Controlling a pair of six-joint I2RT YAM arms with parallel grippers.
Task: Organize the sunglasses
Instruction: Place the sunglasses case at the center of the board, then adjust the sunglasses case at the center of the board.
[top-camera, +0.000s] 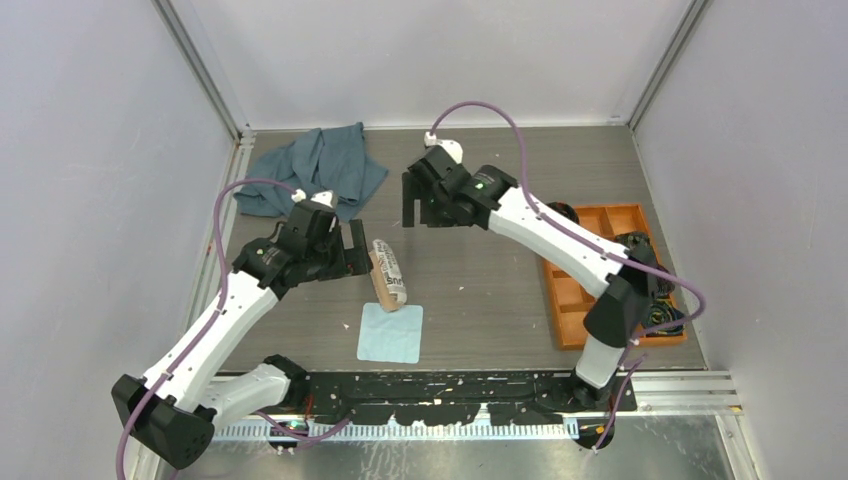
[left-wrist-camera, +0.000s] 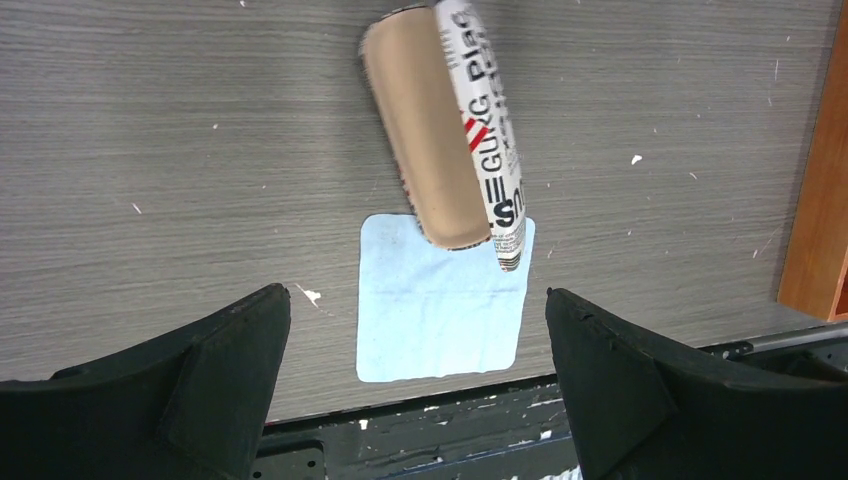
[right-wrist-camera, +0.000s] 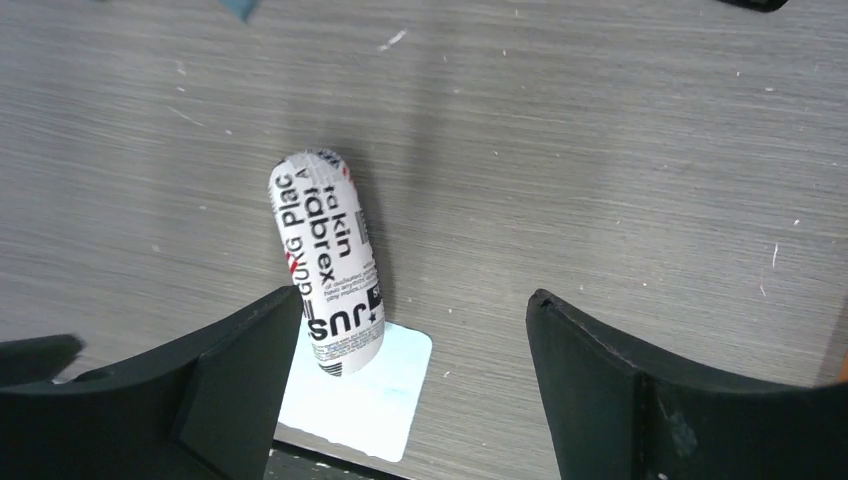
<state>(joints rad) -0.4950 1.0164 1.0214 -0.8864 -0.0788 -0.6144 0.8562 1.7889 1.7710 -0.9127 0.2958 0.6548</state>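
Left gripper is held with jaws wide apart and nothing between them, just left of the printed white case. Right gripper is likewise spread and empty, raised over the table beyond the case. The case is laid on the table, its near end overlapping the light blue cloth. Sunglasses are not made out in any view, so their place cannot be told.
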